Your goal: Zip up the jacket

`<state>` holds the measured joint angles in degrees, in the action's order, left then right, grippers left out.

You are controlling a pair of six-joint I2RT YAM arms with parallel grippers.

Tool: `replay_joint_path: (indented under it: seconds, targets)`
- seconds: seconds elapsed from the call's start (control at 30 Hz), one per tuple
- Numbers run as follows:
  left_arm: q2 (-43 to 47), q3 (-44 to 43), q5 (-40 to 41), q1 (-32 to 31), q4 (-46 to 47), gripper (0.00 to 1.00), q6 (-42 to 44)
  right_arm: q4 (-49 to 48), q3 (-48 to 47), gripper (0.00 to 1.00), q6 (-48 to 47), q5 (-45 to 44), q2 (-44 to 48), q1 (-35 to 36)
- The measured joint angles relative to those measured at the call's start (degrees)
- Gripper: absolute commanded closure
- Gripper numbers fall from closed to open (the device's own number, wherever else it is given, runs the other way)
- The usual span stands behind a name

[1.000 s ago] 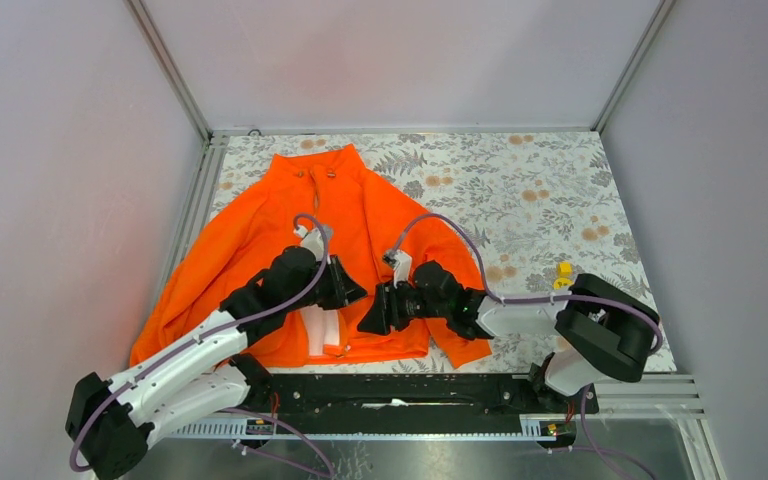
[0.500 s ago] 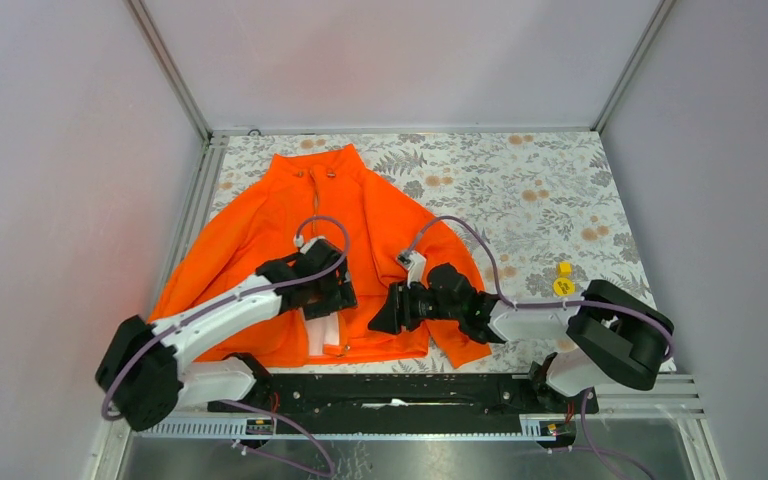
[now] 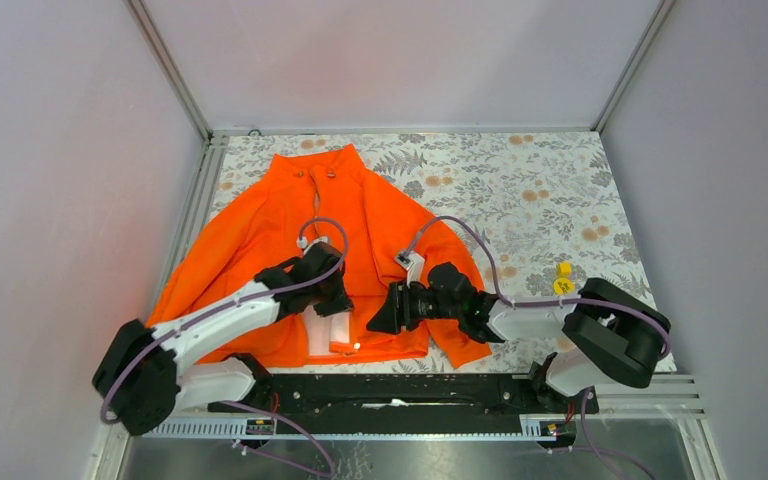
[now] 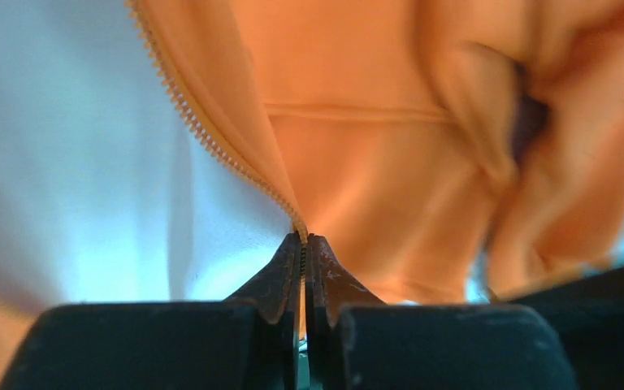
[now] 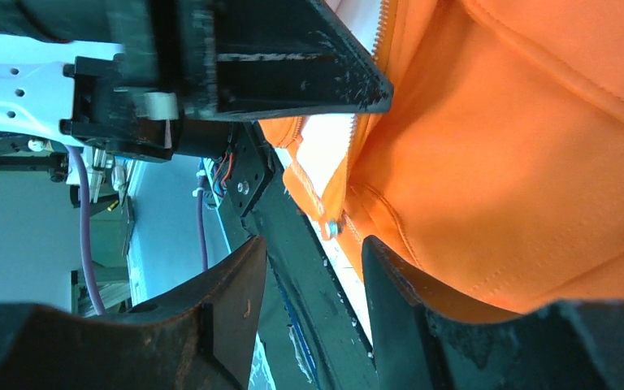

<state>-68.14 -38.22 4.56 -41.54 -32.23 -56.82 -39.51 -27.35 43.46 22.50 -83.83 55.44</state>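
The bright orange jacket (image 3: 360,215) lies flat on the patterned table, collar at the far end, its lower front open and showing pale lining (image 3: 322,335). My left gripper (image 3: 338,302) is shut on the zipper edge (image 4: 211,146) of the jacket's front panel; the teeth run up from between the closed fingertips (image 4: 284,268). My right gripper (image 3: 378,318) is open just right of the opening, above the hem. In the right wrist view its fingers (image 5: 244,284) stand apart with the zipper's lower end (image 5: 331,227) ahead of them and orange fabric (image 5: 520,179) to the right.
A small yellow object (image 3: 563,278) sits on the floral tablecloth (image 3: 520,190) to the right of the jacket. The black rail (image 3: 410,390) runs along the near table edge. Grey walls enclose the table on three sides.
My left arm has pulled in towards the base and lowered onto the jacket's opening. The flap at the lower front has shifted, baring more lining. My right gripper has moved only slightly.
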Motion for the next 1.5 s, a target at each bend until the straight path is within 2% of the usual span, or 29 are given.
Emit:
replay_joint_path:
  seconds: [0.2,0.3,0.37,0.4,0.5,0.57,0.73,0.8,0.93,1.0,1.03,1.1,1.17,1.23,1.37,1.5]
  targets:
    - [11.98,6.14,-17.31,2.34,16.02,1.00,5.25,-4.70,-0.15,0.52,-1.42,6.05,-3.50,-0.02]
    - [15.37,6.99,-22.91,3.06,20.48,1.00,7.15,-6.14,-0.20,0.53,-1.70,7.72,-3.76,-0.02]
    - [16.90,7.52,-25.31,3.41,22.64,1.00,8.04,-7.41,-0.22,0.56,-1.73,8.55,-3.76,-0.02]
    - [17.40,7.82,-25.99,3.50,23.32,1.00,8.48,-7.65,-0.22,0.61,-1.77,8.66,-3.69,-0.02]
    - [17.94,8.76,-26.99,3.65,24.30,1.00,9.35,-7.50,-0.24,0.88,-1.81,8.52,-3.06,-0.02]
    - [17.81,8.83,-26.67,3.74,23.93,0.98,9.57,-6.45,-0.44,0.99,-2.12,8.11,-2.36,0.00]
    - [16.41,7.85,-22.12,3.80,20.28,0.61,9.31,-1.01,-2.34,1.00,-2.19,4.63,-0.83,0.24]
    - [15.26,8.02,-21.46,3.91,19.89,0.53,7.91,1.22,-3.39,1.00,-2.49,2.78,-0.81,0.90]
    - [14.19,10.64,-21.84,3.91,22.29,0.54,4.26,5.55,-6.16,1.00,-3.19,-0.63,-1.14,3.26]
    - [13.44,11.69,-22.36,3.91,23.04,0.65,2.93,7.67,-7.63,1.00,-3.80,-2.40,-1.49,4.59]
    - [13.22,11.93,-22.58,3.91,23.17,0.78,2.45,8.79,-8.37,0.98,-4.24,-3.41,-1.64,5.18]
    - [13.16,12.13,-22.88,3.91,23.58,0.99,1.79,10.99,-9.44,0.79,-5.03,-5.09,-1.68,5.95]
    - [13.16,12.11,-23.71,3.91,24.79,1.00,2.23,13.53,-10.56,0.61,-5.86,-5.92,-1.68,6.32]
    - [13.18,12.11,-24.41,3.93,25.70,1.00,2.51,14.53,-11.17,0.48,-6.47,-6.16,-1.53,6.40]
    - [14.58,12.96,-27.41,4.28,31.04,1.00,3.32,14.40,-9.79,0.39,-6.03,-5.49,1.70,5.88]
    - [18.47,15.56,-30.95,4.76,37.24,1.00,4.11,10.05,-3.76,0.33,-3.04,-1.36,9.31,1.73]
